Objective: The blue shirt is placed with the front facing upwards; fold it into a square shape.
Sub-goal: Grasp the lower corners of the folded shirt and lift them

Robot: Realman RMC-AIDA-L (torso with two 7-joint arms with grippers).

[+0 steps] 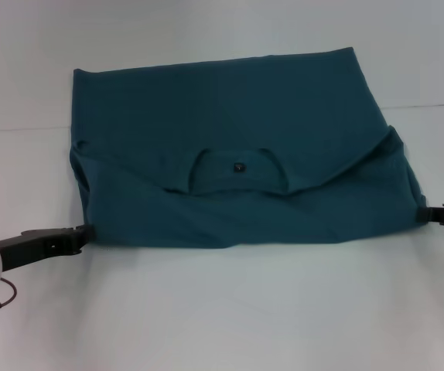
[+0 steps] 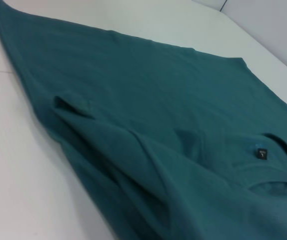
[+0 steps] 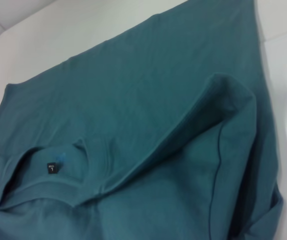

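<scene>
Shirt: the blue shirt [image 1: 230,139] lies spread across the middle of the head view, on a white table [image 1: 230,309]. It forms a wide, roughly rectangular shape with its lower part folded over toward the centre.
Collar: the round collar [image 1: 237,171] sits just below the centre of the shirt, with a small dark label [image 1: 240,166] inside it; the same label shows in both wrist views.
Folds: a raised fold runs from the collar toward the right edge; a smaller crease lies by the left edge.
Left gripper: the left gripper [image 1: 83,234] is at the lower left of the head view, its black tip touching the shirt's lower left corner; its fingers are shut.
Right gripper: the right gripper [image 1: 431,214] is at the right edge, its tip at the shirt's lower right corner; its fingers are shut.
</scene>
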